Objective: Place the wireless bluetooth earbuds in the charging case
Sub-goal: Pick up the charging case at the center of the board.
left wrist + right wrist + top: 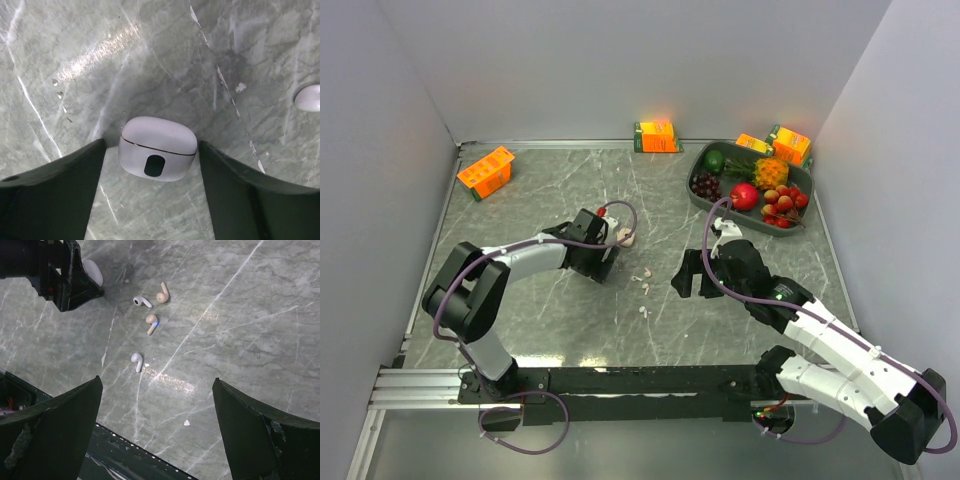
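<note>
Four earbuds (151, 324) clearest right-wrist; left end effector (152, 144) released astride case (159, 134); right end effector (156, 381) released.

The tabletop (150, 55) looked like polished grey-green marble, veined and glossy under the lights. The charging case (159, 145) was smooth white plastic with a soft sheen, and the earbuds (151, 324) were shiny white and beige plastic. The fingers (55, 435) of the right gripper (156, 382) were matt black plastic, scuffed in places.
</note>
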Action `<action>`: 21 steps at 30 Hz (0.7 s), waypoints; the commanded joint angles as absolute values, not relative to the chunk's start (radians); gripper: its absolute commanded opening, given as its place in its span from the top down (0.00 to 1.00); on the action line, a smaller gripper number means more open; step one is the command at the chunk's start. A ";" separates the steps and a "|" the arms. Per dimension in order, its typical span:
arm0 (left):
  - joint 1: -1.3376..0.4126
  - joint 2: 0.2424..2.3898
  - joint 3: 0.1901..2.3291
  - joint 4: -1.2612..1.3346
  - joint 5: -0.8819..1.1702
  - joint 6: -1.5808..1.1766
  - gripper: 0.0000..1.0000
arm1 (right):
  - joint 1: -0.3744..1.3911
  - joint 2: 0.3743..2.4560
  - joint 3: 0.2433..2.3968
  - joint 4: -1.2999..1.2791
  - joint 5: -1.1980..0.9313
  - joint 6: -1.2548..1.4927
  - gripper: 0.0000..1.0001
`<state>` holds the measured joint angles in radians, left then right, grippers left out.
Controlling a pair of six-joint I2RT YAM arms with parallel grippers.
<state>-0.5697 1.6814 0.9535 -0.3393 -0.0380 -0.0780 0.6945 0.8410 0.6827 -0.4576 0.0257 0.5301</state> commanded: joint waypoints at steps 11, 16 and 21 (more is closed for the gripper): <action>-0.598 1.739 0.957 -0.393 -0.094 -0.202 0.72 | 0.700 0.841 0.704 -0.431 0.020 0.538 0.00; -0.609 1.776 0.960 -0.400 -0.146 -0.331 0.93 | 0.701 0.835 0.703 -0.433 0.017 0.549 0.00; -0.614 1.723 0.951 -0.387 -0.179 -0.393 0.67 | 0.700 0.822 0.696 -0.439 0.018 0.555 0.00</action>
